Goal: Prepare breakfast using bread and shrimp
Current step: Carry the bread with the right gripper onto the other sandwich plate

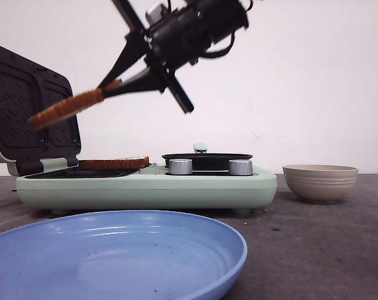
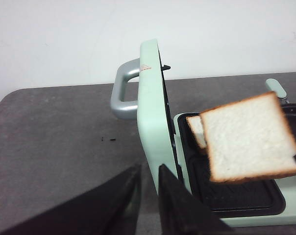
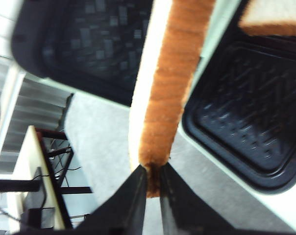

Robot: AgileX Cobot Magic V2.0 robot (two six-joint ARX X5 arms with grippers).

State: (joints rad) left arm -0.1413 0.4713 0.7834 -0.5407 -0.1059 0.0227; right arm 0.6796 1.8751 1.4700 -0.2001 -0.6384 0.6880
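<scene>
Pinching one edge of a bread slice with our right gripper, we hold it tilted in the air, reaching out past the fingertips over the open sandwich maker. A second slice lies flat on the plate below that gripper. Our left gripper is nearly closed, holding nothing
</scene>
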